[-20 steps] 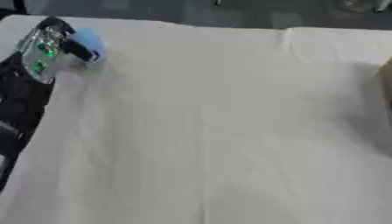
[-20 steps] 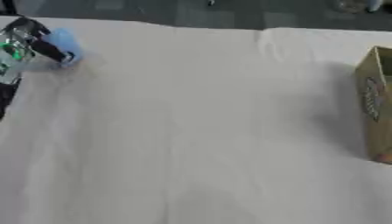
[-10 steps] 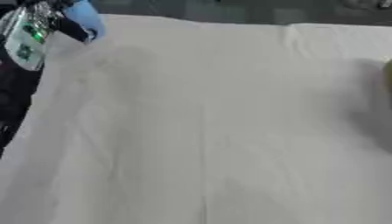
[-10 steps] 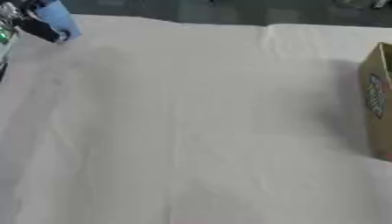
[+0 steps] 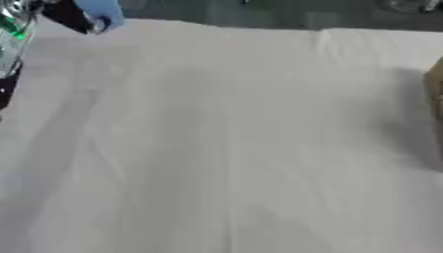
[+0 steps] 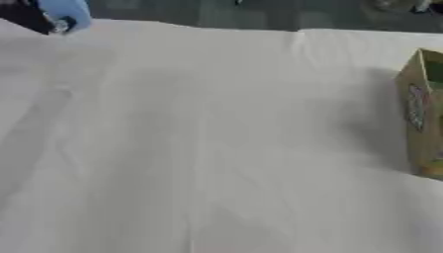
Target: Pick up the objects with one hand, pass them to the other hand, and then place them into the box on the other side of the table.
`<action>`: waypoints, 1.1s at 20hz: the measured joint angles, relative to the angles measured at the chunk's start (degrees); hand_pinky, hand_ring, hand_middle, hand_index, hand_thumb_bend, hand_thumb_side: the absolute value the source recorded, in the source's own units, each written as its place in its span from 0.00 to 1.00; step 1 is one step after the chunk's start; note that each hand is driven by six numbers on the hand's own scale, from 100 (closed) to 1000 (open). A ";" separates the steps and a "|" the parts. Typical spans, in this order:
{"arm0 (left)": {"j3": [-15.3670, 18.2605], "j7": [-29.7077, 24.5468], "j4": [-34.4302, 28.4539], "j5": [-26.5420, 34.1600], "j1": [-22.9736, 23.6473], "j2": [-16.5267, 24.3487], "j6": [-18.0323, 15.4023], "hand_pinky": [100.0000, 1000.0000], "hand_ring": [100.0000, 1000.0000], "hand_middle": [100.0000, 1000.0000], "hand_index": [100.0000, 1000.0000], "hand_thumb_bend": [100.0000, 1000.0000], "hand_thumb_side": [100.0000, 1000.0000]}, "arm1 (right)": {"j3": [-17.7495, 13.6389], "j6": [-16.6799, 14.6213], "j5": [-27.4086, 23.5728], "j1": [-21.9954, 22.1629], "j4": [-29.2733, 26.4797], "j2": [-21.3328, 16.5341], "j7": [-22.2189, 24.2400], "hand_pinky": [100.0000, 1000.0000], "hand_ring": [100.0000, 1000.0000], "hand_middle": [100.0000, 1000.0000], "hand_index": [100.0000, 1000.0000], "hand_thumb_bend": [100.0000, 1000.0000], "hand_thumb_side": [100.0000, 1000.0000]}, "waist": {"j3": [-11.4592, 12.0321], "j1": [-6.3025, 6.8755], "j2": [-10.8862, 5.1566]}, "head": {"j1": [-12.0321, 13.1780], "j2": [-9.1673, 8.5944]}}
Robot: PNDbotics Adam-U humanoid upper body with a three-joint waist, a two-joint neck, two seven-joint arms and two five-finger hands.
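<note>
The left robot hand (image 5: 61,14), seen at the far left corner of the white-covered surface (image 5: 225,148), carries a light blue object (image 5: 100,12) raised above the cloth. The object juts from the dark fingers, which appear closed around it, though blur hides exactly how they sit. Green lights glow on the left arm (image 5: 13,29) along the left edge of the left eye view. The cardboard box (image 6: 421,128) stands upright at the right edge of the surface, well apart from the object, with the whole bare stretch of cloth between them. The right robot hand shows in neither view. By this reading, the pick-up is done and the hand-over is the step in hand: the object is off the surface but has not yet reached the middle, where a pass could happen. The next move calls for the left arm to bring the object inward over the cloth and for the right robot hand to come into view to meet it, close on a free part of the object before the left lets go, then carry it to the box. What the blue object is cannot be made out.
</note>
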 measured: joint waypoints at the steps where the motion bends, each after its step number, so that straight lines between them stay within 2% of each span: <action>1: -0.26 0.25 -2.28 1.56 0.76 0.14 0.14 0.65 0.55 0.42 0.61 0.13 0.00 | 0.00 0.01 -0.10 -0.05 -0.06 0.00 -0.01 0.85 0.77 0.83 0.83 0.10 0.19 | 0.07 0.00 0.00 | -0.11 0.06; 7: -1.67 2.83 -14.16 9.12 5.54 0.84 0.81 0.63 0.54 0.42 0.60 0.10 0.00 | 0.07 0.04 -0.77 -1.02 -1.50 0.00 -0.01 0.85 0.77 0.84 0.83 0.09 0.17 | 0.38 0.00 -0.49 | -0.46 0.08; 11: -2.55 3.77 -20.16 11.34 8.36 1.03 0.86 0.63 0.54 0.42 0.60 0.09 0.00 | 1.09 0.24 -1.25 -2.66 -4.35 0.01 0.49 0.86 0.78 0.84 0.84 0.08 0.15 | 0.40 0.00 -0.81 | -0.86 0.13; 16: -3.81 4.09 -24.77 11.88 11.20 0.37 0.82 0.63 0.54 0.42 0.60 0.09 0.00 | 3.27 0.56 -1.65 -5.79 -8.21 0.03 2.58 0.86 0.80 0.86 0.86 0.08 0.16 | 0.41 0.00 -1.05 | -1.45 0.17; 22: -5.56 4.78 -26.46 9.40 14.05 -3.33 -0.53 0.63 0.54 0.42 0.60 0.08 0.00 | 7.98 1.12 -0.90 -11.26 -9.46 0.90 7.64 0.87 0.80 0.87 0.88 0.09 0.16 | 0.63 -0.01 -1.64 | -2.01 0.60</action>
